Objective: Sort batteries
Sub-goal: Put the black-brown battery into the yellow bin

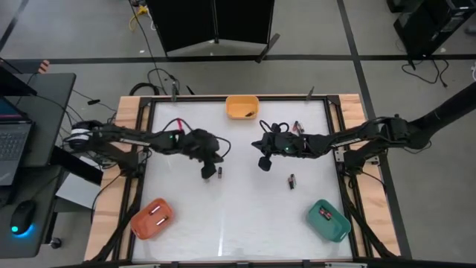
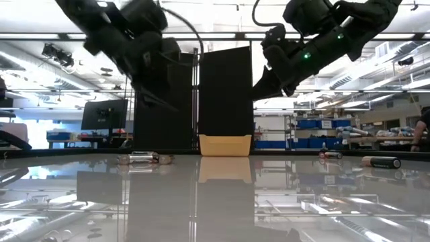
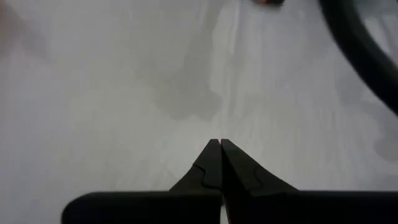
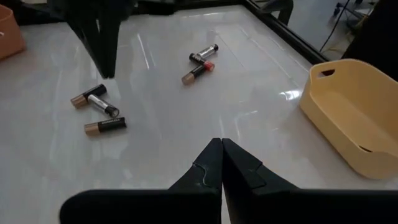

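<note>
Orange bin [image 1: 152, 218], green bin [image 1: 329, 220] and yellow bin [image 1: 242, 107] are ringing the white table [image 1: 238, 216]; copper-tipped dark batteries [image 4: 104, 126] are lying there.

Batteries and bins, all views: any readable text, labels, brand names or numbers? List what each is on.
No text can be read in any view.
Batteries: dark and copper wrappers with pale bands, any print too small to read.
Yellow bin: no label shows.
Orange bin and green bin: small pale and red patches inside, too small to read.
Laptop: screen blurred.
</note>
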Controlling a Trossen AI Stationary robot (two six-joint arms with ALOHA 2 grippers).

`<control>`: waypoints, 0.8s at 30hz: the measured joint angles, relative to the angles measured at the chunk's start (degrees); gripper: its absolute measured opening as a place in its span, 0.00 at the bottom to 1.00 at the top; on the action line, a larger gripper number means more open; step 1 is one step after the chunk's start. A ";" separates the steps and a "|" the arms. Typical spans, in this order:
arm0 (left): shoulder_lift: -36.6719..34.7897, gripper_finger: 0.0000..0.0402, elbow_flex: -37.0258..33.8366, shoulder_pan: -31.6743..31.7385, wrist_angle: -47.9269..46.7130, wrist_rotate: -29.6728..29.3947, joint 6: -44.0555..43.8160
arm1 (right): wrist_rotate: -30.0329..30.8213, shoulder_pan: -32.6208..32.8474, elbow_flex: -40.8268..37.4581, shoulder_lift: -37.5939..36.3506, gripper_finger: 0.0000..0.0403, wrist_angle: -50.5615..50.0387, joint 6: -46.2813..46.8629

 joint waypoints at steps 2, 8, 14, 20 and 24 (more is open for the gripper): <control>2.02 0.00 0.00 1.64 0.18 2.89 1.38 | -0.02 -0.35 0.00 0.41 0.03 0.13 0.02; 4.29 0.05 0.14 3.57 -1.27 5.24 3.49 | 0.00 -1.09 0.00 0.43 0.03 0.16 1.79; 4.42 0.17 2.10 3.01 -7.23 3.85 5.21 | -0.02 -1.05 0.00 0.43 0.03 0.31 1.81; 4.42 0.31 2.59 2.37 -9.06 1.49 -3.62 | -0.02 -0.85 0.00 0.43 0.03 0.26 2.45; 4.42 0.36 2.60 0.92 -8.93 0.01 -5.20 | 0.00 -0.54 0.00 0.43 0.03 0.35 2.38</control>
